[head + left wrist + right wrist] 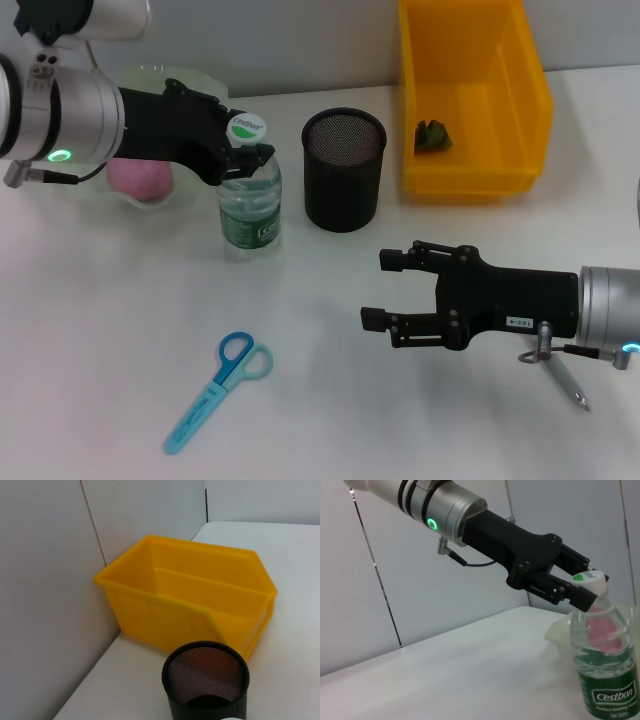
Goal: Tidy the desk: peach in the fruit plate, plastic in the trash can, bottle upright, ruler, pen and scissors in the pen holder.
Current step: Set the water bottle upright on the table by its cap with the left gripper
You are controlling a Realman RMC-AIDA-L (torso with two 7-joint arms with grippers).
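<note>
Head view: the bottle [250,190] is seen upright left of the pen holder [343,169], its neck clenched by the left gripper [243,153]; the peach [139,181] sits in the fruit plate [196,82] far left, the plastic [432,135] in the trash can [470,90], scissors [217,391] near-left, a pen [566,380] under the right arm, and the right gripper [385,290] is held over the table w/ jaws released. Left wrist view: only pen holder [206,681] and trash can [190,597] are shown. Right wrist view: left gripper [582,591] is seen clamped just below the bottle [605,657] cap.

Materials and finishes on the desk

Clear, glossy plastic for the bottle [249,195], with smooth white cap; fine black metal mesh, matt, for the pen holder [343,169]; shiny yellow plastic for the bin [472,95]; smooth blue plastic on the scissors [218,389]; matt white desk [110,330].
</note>
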